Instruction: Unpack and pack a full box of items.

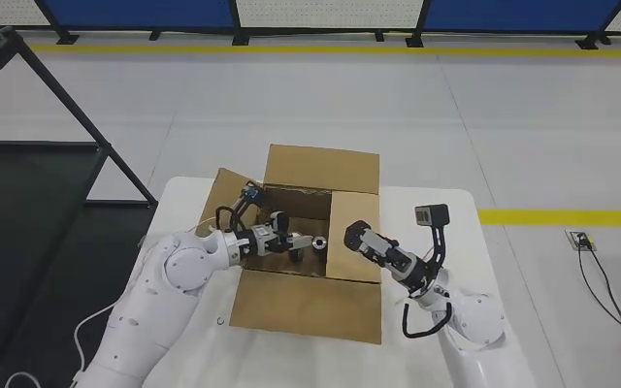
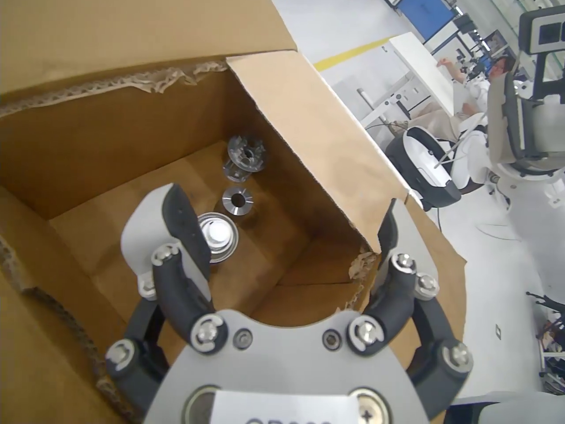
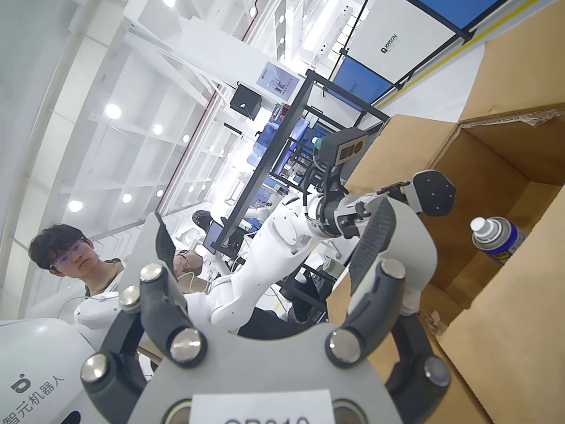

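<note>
An open cardboard box (image 1: 320, 170) stands in the middle of the white table (image 1: 456, 213). My left gripper (image 1: 283, 241) is inside it from the left side, open and holding nothing (image 2: 282, 227). Below it on the box floor stands a spray can (image 2: 216, 238) with a white cap, and beyond that lie two metal parts (image 2: 237, 200) (image 2: 245, 160). My right gripper (image 1: 353, 236) hovers at the box's right flap, open and empty (image 3: 269, 240). Its wrist view looks across at the left gripper (image 3: 423, 196) and the blue and yellow spray can (image 3: 496, 233) in the box (image 3: 507, 90).
Three of the box's flaps are folded outward; the right flap (image 1: 354, 238) is folded inward, between the right arm and the box interior. A black metal frame (image 1: 58, 107) stands off the table's left side. Bare table lies right of the box.
</note>
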You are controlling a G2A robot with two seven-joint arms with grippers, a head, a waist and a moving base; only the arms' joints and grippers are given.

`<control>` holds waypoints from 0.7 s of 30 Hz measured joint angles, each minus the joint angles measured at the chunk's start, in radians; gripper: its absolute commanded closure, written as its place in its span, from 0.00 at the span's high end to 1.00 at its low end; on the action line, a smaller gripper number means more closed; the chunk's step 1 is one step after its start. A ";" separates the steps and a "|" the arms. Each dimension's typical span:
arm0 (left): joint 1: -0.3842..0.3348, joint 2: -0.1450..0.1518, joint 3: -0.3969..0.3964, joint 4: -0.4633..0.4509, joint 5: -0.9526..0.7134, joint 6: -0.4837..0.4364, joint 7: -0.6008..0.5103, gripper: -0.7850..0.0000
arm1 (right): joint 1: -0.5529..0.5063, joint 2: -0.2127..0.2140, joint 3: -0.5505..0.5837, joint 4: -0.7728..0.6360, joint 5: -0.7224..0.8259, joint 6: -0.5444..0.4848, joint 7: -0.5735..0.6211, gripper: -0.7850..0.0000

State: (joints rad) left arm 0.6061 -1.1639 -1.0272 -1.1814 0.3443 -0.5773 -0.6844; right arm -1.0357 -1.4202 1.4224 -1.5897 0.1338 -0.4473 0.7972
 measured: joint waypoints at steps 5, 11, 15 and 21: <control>-0.013 -0.004 0.013 0.009 -0.002 0.022 -0.020 1.00 | -0.005 0.007 0.000 -0.003 0.002 -0.001 -0.003 1.00; -0.013 -0.004 0.013 0.009 -0.003 0.021 -0.020 1.00 | -0.012 0.017 -0.012 -0.008 -0.048 0.020 -0.003 1.00; 0.004 -0.004 0.008 0.000 -0.014 0.061 -0.003 1.00 | 0.000 0.020 -0.032 -0.007 -0.103 0.069 -0.033 1.00; -0.014 -0.019 0.027 0.014 -0.188 0.125 -0.095 1.00 | -0.001 0.026 -0.043 -0.021 -0.117 0.084 -0.052 1.00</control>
State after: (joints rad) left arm 0.5918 -1.1829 -1.0007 -1.1676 0.1563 -0.4527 -0.7791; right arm -1.0364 -1.3944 1.3798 -1.6108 0.0170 -0.3630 0.7450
